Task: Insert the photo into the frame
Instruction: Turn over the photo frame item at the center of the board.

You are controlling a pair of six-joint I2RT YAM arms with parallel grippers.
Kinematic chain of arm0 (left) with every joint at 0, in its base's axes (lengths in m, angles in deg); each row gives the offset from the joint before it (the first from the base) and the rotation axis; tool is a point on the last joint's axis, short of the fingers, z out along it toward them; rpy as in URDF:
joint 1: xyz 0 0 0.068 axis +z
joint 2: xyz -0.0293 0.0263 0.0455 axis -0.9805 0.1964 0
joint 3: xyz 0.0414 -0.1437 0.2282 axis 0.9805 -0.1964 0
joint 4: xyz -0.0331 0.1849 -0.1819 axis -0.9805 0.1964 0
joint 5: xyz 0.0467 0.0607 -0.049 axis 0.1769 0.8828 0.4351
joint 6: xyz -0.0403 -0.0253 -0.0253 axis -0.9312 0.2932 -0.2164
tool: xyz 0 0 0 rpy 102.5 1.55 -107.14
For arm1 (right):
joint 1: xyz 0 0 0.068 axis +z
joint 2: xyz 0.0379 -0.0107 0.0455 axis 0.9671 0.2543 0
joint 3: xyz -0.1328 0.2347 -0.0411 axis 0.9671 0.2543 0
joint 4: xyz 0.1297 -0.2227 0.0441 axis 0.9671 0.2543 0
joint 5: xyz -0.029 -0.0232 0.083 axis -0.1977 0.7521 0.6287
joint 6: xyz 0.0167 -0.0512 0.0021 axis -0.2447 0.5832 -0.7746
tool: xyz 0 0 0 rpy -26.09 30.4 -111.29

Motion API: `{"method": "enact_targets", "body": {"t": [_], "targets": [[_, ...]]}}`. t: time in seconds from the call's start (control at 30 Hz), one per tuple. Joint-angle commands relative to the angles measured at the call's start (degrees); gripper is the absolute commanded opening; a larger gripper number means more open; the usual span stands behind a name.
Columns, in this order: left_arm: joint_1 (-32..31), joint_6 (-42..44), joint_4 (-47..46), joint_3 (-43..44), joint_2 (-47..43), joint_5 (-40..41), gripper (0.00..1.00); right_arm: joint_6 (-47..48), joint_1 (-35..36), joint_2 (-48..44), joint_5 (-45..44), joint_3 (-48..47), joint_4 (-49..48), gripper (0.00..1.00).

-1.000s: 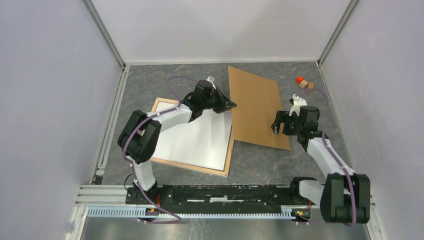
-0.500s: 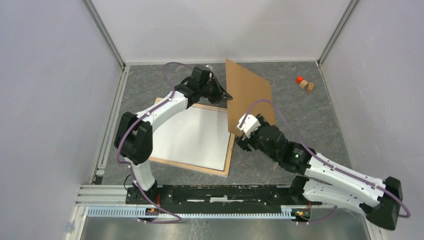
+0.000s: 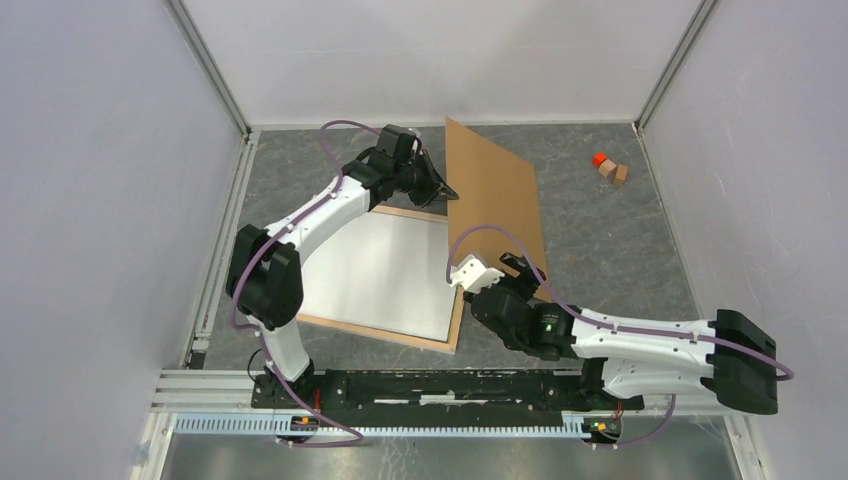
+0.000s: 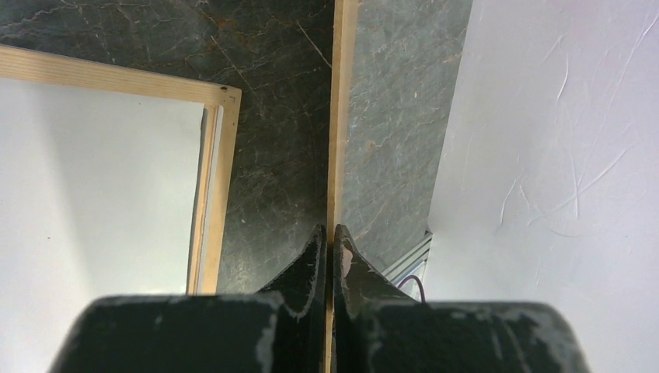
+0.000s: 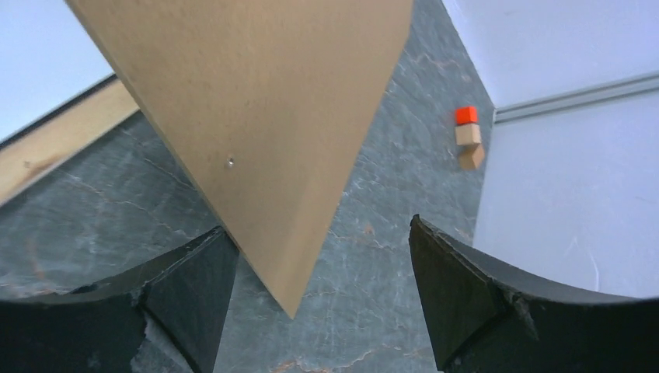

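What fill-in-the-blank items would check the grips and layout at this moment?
1. The left gripper has its fingers ____ on the edge of the brown backing board.
2. The right gripper has its fingers ____, with the board's lower corner between them.
3. The frame lies ____ on the table.
4. ____ small blocks sit on the table, away from the frame.
Missing words: shut; open; flat; three.

One frame; one brown board; three small blocks, one of them orange.
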Motion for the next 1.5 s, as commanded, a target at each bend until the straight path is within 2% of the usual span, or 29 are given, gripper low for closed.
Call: {"method": "enact_targets", "body": {"t": [0.0,0.17,0.3,0.43,0.53,0.6,0.7,0.77,0.87,0.9,0.97,1.13,1.3,1.47], "targets": [[0.22,2.26,2.75,3.34,-3.70,-2.87,0.02,4.06,0.30,0.65,-7.64,3.45,-12.22,0.85],[0.24,1.49,2.44,3.41,-3.49,-4.52,0.02,10.49,0.30,4.98,-11.49,6.66,-25.87,0.85],[0.25,1.41,1.06,3.08,-2.86,-6.72,0.02,17.42,0.04,7.25,-13.38,9.76,-41.71,0.80],[0.22,1.37,-1.03,1.57,-3.60,-8.51,0.02,21.38,-0.58,9.37,-16.97,9.26,-47.21,0.68],[0.39,3.31,-0.66,1.16,-4.84,-8.59,0.02,24.01,-0.98,8.61,-16.52,10.57,-51.50,0.59],[0.55,4.51,-0.73,0.15,-6.30,-7.48,0.03,23.71,-1.20,7.84,-16.31,10.41,-50.99,0.48],[0.77,6.69,-0.03,-0.27,-7.77,-6.81,0.13,23.24,-1.62,6.45,-15.87,10.38,-50.25,0.31],[0.83,8.35,1.32,0.53,-8.32,-7.23,0.28,23.30,-2.39,4.86,-15.27,10.87,-50.73,0.21],[0.84,12.26,3.67,2.18,-10.57,-6.54,0.55,22.50,-4.12,2.40,-14.89,10.97,-50.13,0.11],[0.86,13.47,4.70,2.71,-11.82,-5.26,0.66,22.15,-4.91,1.39,-14.76,10.92,-49.56,0.06],[0.81,16.74,6.89,3.68,-15.28,-1.45,0.79,21.37,-6.42,-1.05,-13.27,10.95,-48.50,0.01],[0.79,23.65,8.51,2.72,-25.24,8.80,0.92,16.80,-12.79,-7.55,-7.46,9.86,-42.74,0.00],[0.83,28.96,4.25,-4.44,-34.84,17.16,0.94,9.26,-20.94,-14.56,2.02,6.94,-37.24,0.00],[0.79,33.38,0.45,-12.68,-42.03,26.14,0.95,1.24,-26.22,-16.47,7.05,0.06,-30.62,0.00]]}}
